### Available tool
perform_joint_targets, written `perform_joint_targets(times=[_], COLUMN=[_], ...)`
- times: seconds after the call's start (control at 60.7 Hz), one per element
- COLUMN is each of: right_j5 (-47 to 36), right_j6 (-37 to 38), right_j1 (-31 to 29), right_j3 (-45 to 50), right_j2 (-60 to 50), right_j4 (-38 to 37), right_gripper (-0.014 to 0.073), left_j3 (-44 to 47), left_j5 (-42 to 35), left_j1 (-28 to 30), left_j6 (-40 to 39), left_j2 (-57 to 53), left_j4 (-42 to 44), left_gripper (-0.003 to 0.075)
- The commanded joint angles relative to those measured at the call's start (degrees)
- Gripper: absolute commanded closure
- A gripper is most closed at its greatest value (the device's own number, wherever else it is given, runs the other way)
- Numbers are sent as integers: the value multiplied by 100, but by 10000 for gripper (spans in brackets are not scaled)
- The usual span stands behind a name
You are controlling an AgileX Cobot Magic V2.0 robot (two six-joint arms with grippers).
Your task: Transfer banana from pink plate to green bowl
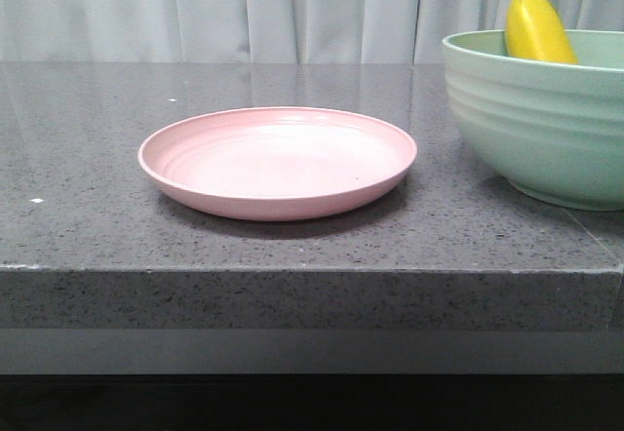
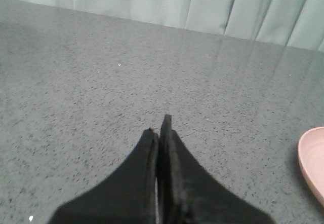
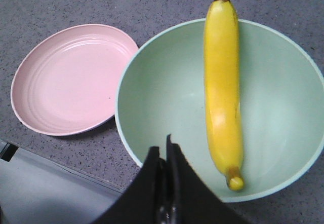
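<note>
The yellow banana (image 3: 223, 89) lies inside the green bowl (image 3: 162, 97), leaning against its wall with one end over the rim. In the front view the banana (image 1: 536, 29) pokes above the green bowl (image 1: 536, 119) at the right. The pink plate (image 1: 278, 158) sits bare at the table's middle; the right wrist view shows the pink plate (image 3: 71, 79) beside the bowl. My right gripper (image 3: 164, 148) is shut with nothing in it, above the bowl's near rim. My left gripper (image 2: 159, 127) is shut over bare table, and the pink plate's edge (image 2: 313, 160) shows off to one side.
The grey speckled table (image 1: 97, 129) ends at a front edge (image 1: 292, 270) close to the plate. Pale curtains (image 1: 292, 7) hang behind the table. The bowl runs past the right border of the front view.
</note>
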Motion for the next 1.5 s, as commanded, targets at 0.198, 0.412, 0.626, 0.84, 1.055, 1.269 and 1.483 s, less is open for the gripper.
perform_joint_targets(times=[0.198, 0.412, 0.626, 0.84, 1.055, 1.269, 1.483], right_j5=[-341, -341, -341, -341, -341, -341, -341], right_j6=[-61, -61, -61, -61, -61, -61, -61], right_j1=[-4, -4, -4, -4, -4, -4, -4], right_j3=[-141, -141, -141, -141, -141, -141, -141], right_j2=[-27, -27, -27, -27, -27, -27, -27], right_j4=[121, 121, 121, 121, 121, 121, 121], right_gripper=[664, 664, 664, 664, 664, 664, 664], left_j3=[1250, 1710, 1857, 1857, 1857, 1857, 1857], left_j5=[-1013, -1090, -1104, -1104, -1104, -1083, -1073], left_j1=[171, 232, 232, 166, 166, 166, 166], left_j6=[-32, -32, -32, -32, -68, -315, -463], left_j2=[-1646, -2375, -2707, -2707, -2699, -2699, -2699], left_j4=[-201, -201, -188, -188, -211, 380, 628], left_gripper=[741, 741, 741, 741, 741, 741, 741])
